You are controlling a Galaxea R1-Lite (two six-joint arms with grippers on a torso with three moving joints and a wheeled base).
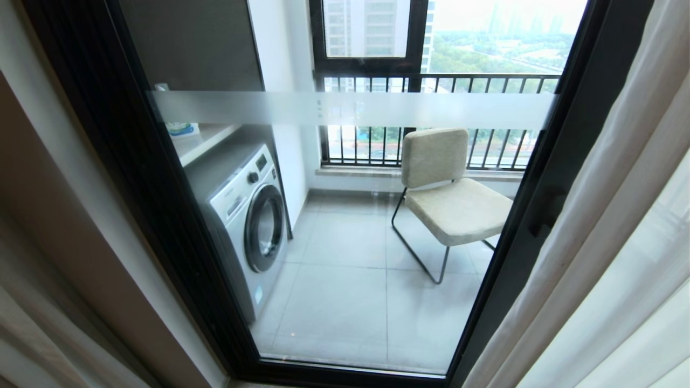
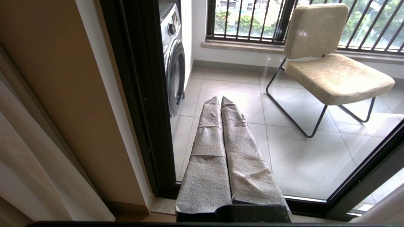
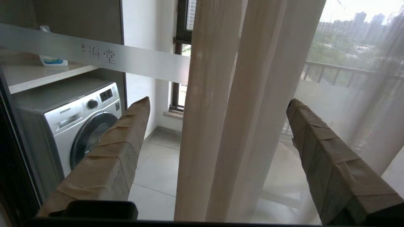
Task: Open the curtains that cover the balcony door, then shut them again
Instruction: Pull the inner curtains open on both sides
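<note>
Spread right gripper (image 3: 217, 104) astride the curtains' (image 3: 221, 110) beige edge, fingers (image 3: 318, 151) apart from fabric.

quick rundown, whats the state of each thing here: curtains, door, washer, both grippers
pale beige woven curtains: drawn aside, glass uncovered
black-framed glass balcony door: shut
white front-loading washing machine: round door closed
beige padded chair: upright, unoccupied
left gripper: shut, holding nothing, parked before the glass
right gripper: open, fingers either side of a beige curtain fold, not clamped
</note>
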